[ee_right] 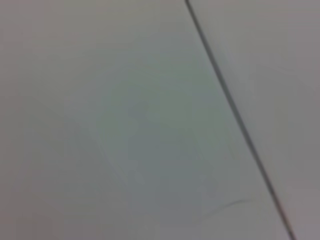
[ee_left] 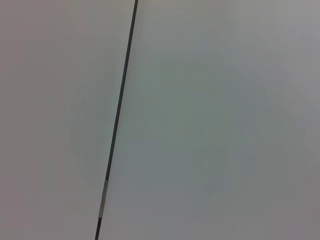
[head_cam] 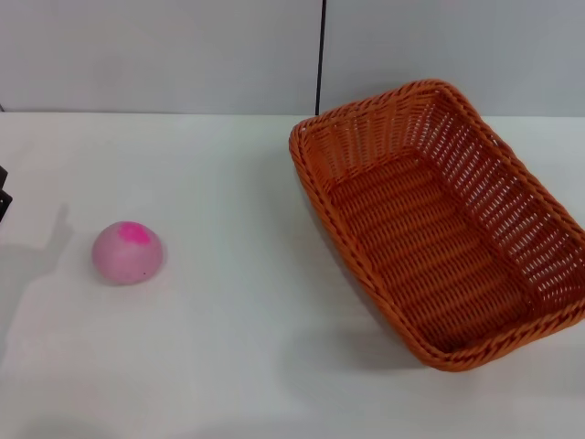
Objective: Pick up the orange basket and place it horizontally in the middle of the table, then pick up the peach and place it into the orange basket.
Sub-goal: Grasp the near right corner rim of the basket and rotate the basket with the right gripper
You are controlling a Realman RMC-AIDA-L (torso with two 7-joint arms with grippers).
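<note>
The orange basket rests empty on the right side of the white table, its long axis running diagonally from the back middle toward the front right. The peach, pale pink with a magenta blotch on top, sits alone on the left side. A dark sliver of my left gripper pokes in at the left edge of the head view, well left of the peach and apart from it. My right gripper is out of view. Both wrist views show only a pale wall.
A grey wall with a dark vertical seam stands behind the table's far edge. That seam crosses the left wrist view, and a seam crosses the right wrist view. A wide stretch of white tabletop separates peach and basket.
</note>
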